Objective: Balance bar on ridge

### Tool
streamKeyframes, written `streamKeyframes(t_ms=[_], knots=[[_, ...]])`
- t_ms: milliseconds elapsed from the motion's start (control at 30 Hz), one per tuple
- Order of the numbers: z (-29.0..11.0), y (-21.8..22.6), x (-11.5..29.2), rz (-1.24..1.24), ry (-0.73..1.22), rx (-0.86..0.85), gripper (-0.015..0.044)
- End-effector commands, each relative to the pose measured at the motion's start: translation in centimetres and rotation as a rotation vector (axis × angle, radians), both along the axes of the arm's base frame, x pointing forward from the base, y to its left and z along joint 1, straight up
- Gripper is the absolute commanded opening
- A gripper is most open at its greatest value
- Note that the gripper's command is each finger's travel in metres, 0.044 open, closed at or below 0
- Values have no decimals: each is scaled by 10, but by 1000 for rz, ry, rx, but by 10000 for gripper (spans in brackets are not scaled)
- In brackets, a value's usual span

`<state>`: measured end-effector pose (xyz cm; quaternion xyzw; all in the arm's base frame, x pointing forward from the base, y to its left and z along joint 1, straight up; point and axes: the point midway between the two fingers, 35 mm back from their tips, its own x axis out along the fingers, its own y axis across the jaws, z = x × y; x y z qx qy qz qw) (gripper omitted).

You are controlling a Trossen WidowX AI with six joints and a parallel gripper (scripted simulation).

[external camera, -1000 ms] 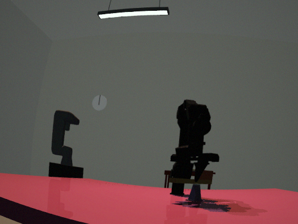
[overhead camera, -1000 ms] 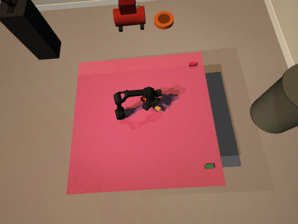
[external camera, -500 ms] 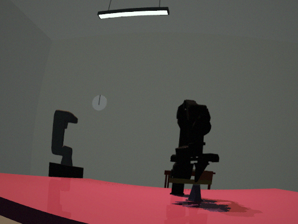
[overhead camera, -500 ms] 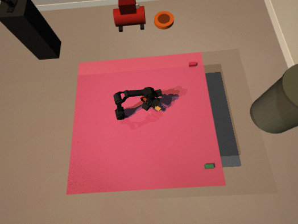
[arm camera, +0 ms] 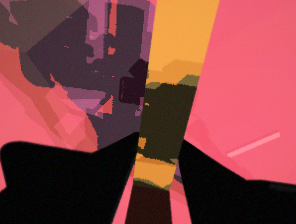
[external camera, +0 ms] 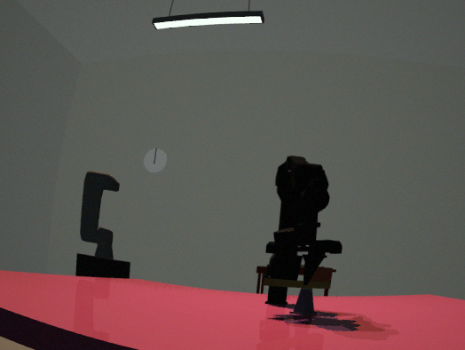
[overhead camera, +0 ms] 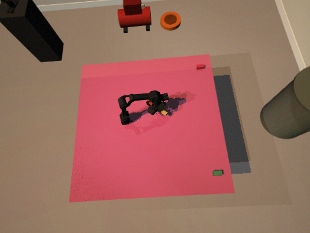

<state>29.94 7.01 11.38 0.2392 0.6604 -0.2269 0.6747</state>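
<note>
The orange bar [arm camera: 182,40] [overhead camera: 163,112] is clamped between my gripper's black fingers, and its middle lies in shadow. My gripper [arm camera: 159,140] [overhead camera: 157,108] [external camera: 308,266] is shut on the bar near the middle of the pink table [overhead camera: 142,165] [external camera: 155,311]. In the exterior view the bar [external camera: 284,282] looks about level. It hangs clear of the table, right at the top of the small dark wedge-shaped ridge [external camera: 304,303]. I cannot tell whether bar and ridge touch. In the overhead view the ridge is hidden among the arm and its shadows.
A small red block [overhead camera: 200,67] sits at the table's far right corner and a green block [overhead camera: 218,172] near its right front. Off the table are a red compressor [overhead camera: 133,16], an orange ring [overhead camera: 170,20], a black cabinet [overhead camera: 32,32] and an olive cylinder [overhead camera: 290,109].
</note>
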Motion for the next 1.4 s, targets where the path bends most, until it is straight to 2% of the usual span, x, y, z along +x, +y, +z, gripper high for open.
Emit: streamKeyframes(t_ms=[0,1367], knots=[[-1,0,0,-4,-3,-3,0],[-4,-1,0,-4,-3,-3,0]])
